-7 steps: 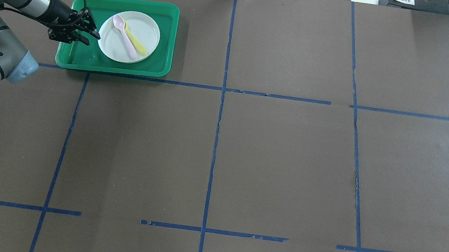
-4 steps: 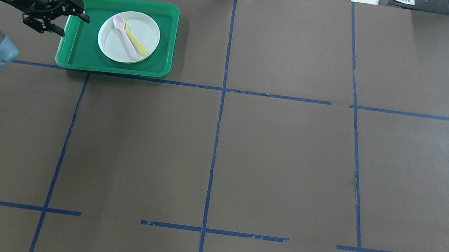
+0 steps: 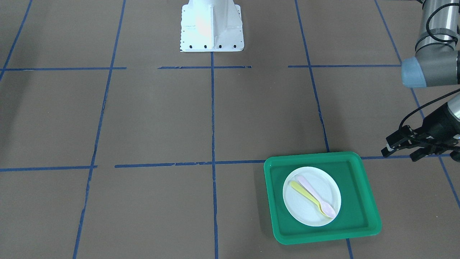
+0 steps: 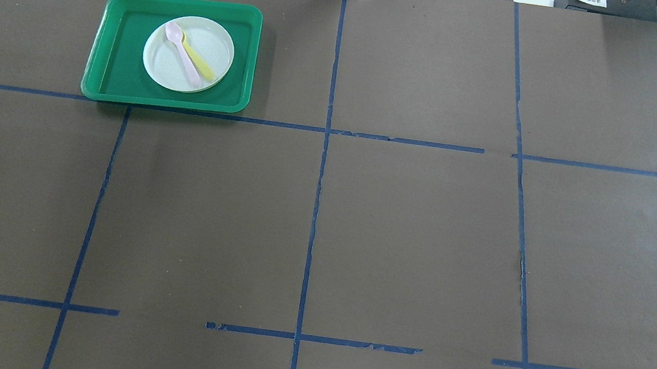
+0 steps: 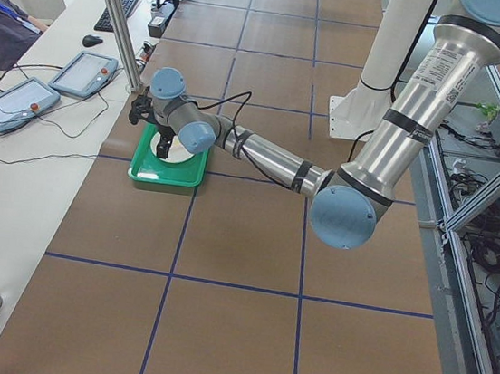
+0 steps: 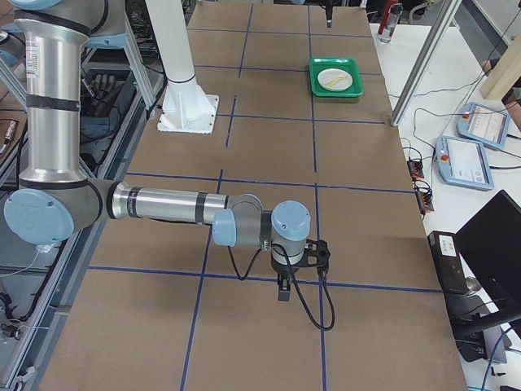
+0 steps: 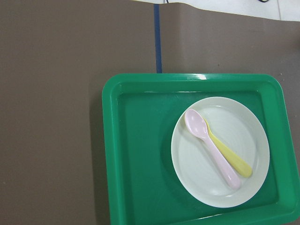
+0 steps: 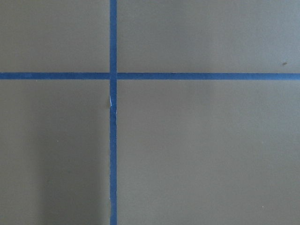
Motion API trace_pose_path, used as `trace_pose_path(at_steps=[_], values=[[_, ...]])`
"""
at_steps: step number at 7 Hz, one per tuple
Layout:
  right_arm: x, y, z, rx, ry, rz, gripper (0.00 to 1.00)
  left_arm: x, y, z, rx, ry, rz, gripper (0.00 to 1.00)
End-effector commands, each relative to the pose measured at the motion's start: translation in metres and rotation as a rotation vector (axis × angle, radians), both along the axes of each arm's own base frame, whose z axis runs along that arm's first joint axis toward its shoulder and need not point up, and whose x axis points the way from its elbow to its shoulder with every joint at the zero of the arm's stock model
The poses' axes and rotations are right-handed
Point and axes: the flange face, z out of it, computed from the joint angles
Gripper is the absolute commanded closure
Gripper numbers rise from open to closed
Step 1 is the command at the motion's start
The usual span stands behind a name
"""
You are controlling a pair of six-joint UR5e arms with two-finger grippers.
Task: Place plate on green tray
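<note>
Off beside the one green tray, the left gripper hangs empty, its two fingers spread. One plate lies flat inside that tray and carries two spoons, one pink spoon against one yellow spoon. The right gripper is far off over the table; it is spread open.

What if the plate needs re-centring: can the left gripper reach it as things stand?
Probably yes: the left gripper hangs open beside the green tray, with nothing between it and the plate.
</note>
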Motion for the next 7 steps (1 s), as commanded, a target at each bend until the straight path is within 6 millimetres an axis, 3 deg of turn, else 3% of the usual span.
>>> trace_pose_path(at_steps=[1, 3, 4, 5, 7], values=[[0.000, 0.000, 0.000, 0.000, 0.000, 0.000, 0.00, -0.051, 0.040, 0.024, 0.119, -0.117, 0.072, 0.00], [0.000, 0.000, 0.000, 0.000, 0.000, 0.000, 0.00, -0.133, 0.060, 0.083, 0.107, -0.206, 0.090, 0.00], [0.000, -0.001, -0.001, 0.001, 0.000, 0.000, 0.00, -0.146, 0.075, 0.118, 0.057, -0.228, 0.127, 0.00], [0.000, -0.001, -0.001, 0.001, 0.000, 0.000, 0.00, -0.175, 0.103, 0.157, 0.044, -0.246, 0.139, 0.00], [0.000, 0.000, 0.000, 0.000, 0.000, 0.000, 0.00, -0.201, 0.162, 0.222, -0.038, -0.248, 0.154, 0.00]])
